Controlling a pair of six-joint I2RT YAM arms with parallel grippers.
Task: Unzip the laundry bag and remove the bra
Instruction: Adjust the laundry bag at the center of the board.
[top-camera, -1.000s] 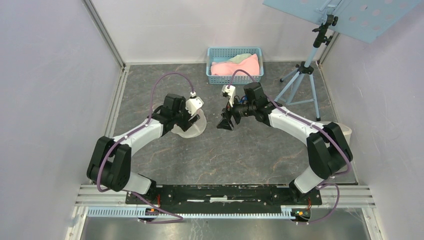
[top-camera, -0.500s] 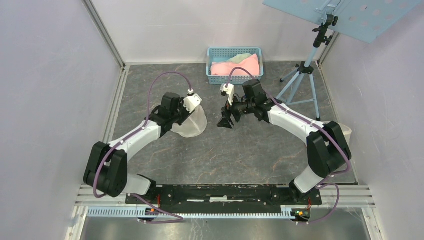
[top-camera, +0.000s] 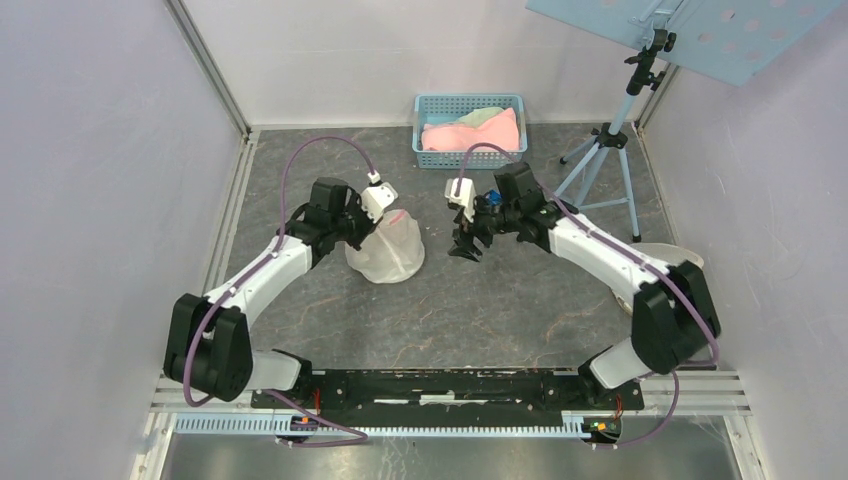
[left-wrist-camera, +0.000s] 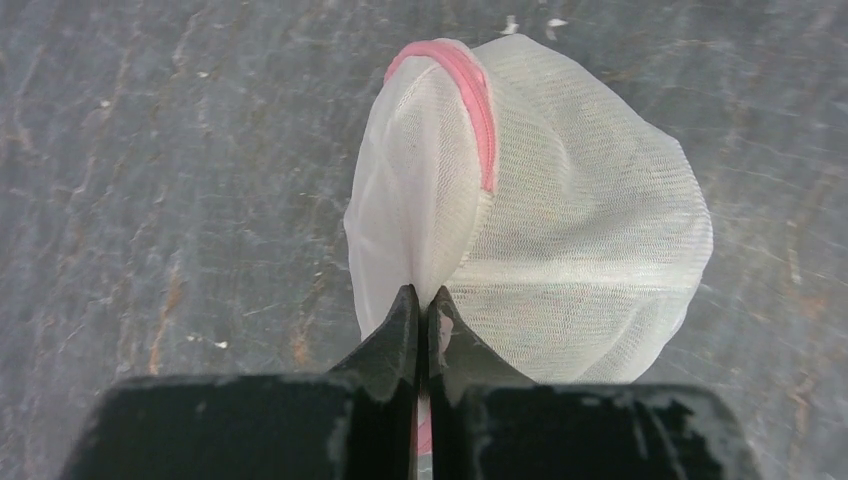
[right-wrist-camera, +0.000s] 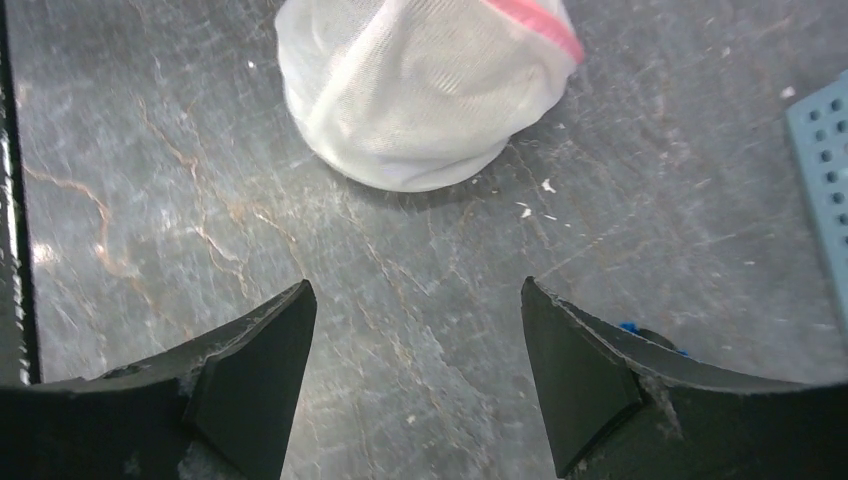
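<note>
Top view: the laundry bag (top-camera: 388, 252) sits on the table between my arms, with the left claw (top-camera: 372, 220) at its top and the right claw (top-camera: 465, 248) near it.

Left wrist: the claw is pinched shut on mesh below the pink zipper (left-wrist-camera: 468, 90). I should hold it taut.

Right wrist: the claw is wide and empty. I'd go for the zipper pull, which I can't pick out. No writing is readable.

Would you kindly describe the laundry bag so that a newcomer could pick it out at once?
On the grey table, look left of centre, nearer than the blue basket. The laundry bag is the small white pouch with a pink zipper, pinched by the left gripper; its see-through mesh sets it apart from the basket's cloths.
</note>
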